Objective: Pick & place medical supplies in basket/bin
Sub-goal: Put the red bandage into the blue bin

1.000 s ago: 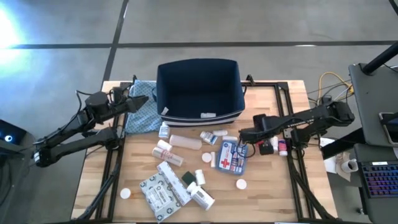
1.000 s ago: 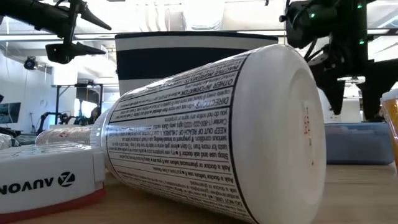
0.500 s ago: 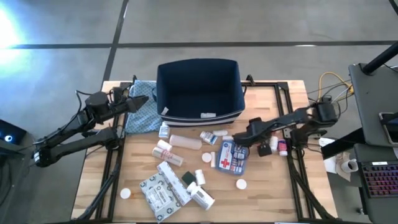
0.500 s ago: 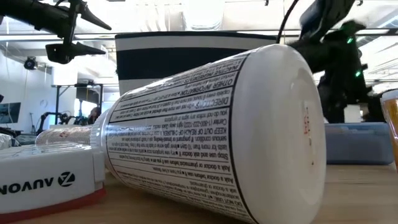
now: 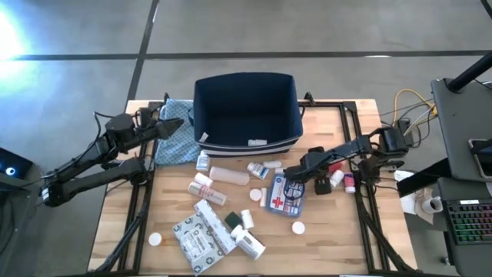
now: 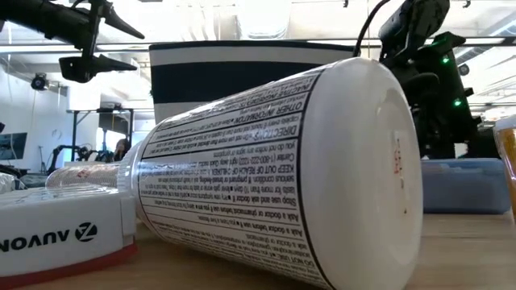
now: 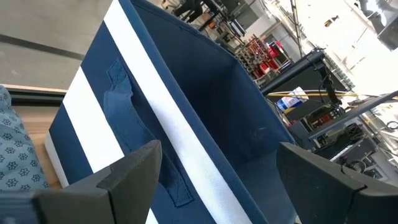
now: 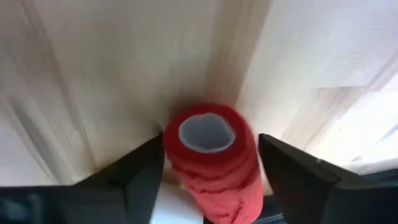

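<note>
A red roll with a pale hollow core (image 8: pixel 211 155) stands on the wooden table, its open end up. My right gripper (image 8: pixel 211 152) points steeply down over it, one finger on each side. In the high view this gripper (image 5: pixel 294 174) covers the roll, just beyond the blue-white first-aid box (image 5: pixel 288 195). The navy bin (image 5: pixel 244 138) stands at the table's far middle. Other supplies lie loose in front of it. My left gripper (image 5: pixel 173 125) hangs open above the blue patterned cloth (image 5: pixel 178 146), left of the bin (image 7: pixel 186 124). My right gripper comes at the red roll from above, slanting, with its fingers (image 8: pixel 146 171) close against the roll's two sides (image 8: pixel 174 155). I cannot tell whether they touch it. The roll rests on the table.
White bottles and tubes (image 5: pixel 229 175) and grey-white packets (image 5: pixel 201 235) lie scattered at the table's middle and near side. A big white bottle (image 6: pixel 282 169) lies right before the low camera. Small bottles (image 5: pixel 347 181) stand under the right arm. A desk with a keyboard (image 5: pixel 469 223) stands to the right.
My right gripper has sunk toward the table and tipped further from straight down, ending just beyond the first-aid box. It has hardly moved sideways. The supplies lie where they were.
</note>
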